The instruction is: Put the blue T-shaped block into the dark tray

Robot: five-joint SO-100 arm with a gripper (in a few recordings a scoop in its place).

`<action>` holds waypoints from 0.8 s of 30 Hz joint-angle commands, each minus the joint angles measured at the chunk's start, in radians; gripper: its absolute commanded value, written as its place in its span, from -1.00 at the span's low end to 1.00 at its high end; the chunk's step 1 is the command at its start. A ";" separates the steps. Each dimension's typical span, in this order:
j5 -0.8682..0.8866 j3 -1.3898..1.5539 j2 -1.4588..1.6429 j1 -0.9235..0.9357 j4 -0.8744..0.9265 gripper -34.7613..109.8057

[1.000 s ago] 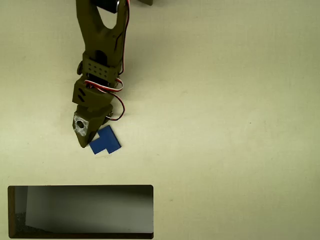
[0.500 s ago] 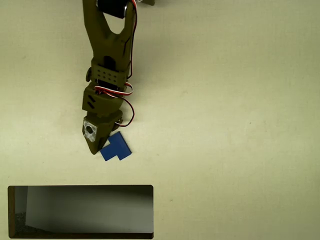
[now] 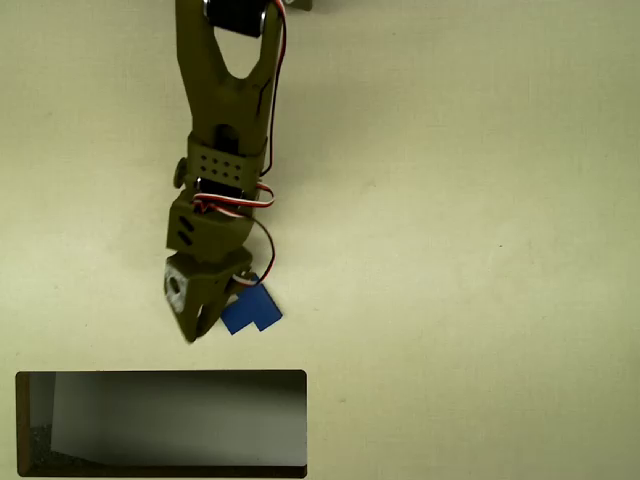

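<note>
Gripper (image 3: 205, 318) of mine points toward the near edge of the table, its olive fingers drawn to a narrow tip with the blue T-shaped block (image 3: 251, 311) pressed against their right side. From above I cannot tell whether the jaws are clamped on a part of the block or merely lying against it; most of the blue shape sticks out to the right of the fingertips, so at best I have an edge of it.

That block sits on the table (image 3: 450, 250), just beyond the far rim of the dark tray (image 3: 160, 376) and apart from it, roughly above the tray's right half in the overhead view.

I judge the block to be light, rigid and smooth-faced, something that slides readily on a bare top and twists if nudged off centre. Nothing about it looks breakable. The best hold, I think, is across the stem or across the bar's narrow width, jaws square to two flat parallel faces; a grip on a corner would likely let it pivot out.

The table is a plain pale cream surface, flat and matte, with faint scuffs. The tray's inside is glossy and grey, shading darker along its left and near edges.
</note>
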 commanded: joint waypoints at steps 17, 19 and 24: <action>0.769 -0.528 0.135 -0.206 1.615 -0.52; 0.773 -0.525 0.083 -0.209 1.687 -0.52; 0.779 -0.641 -0.086 -0.216 1.786 -0.52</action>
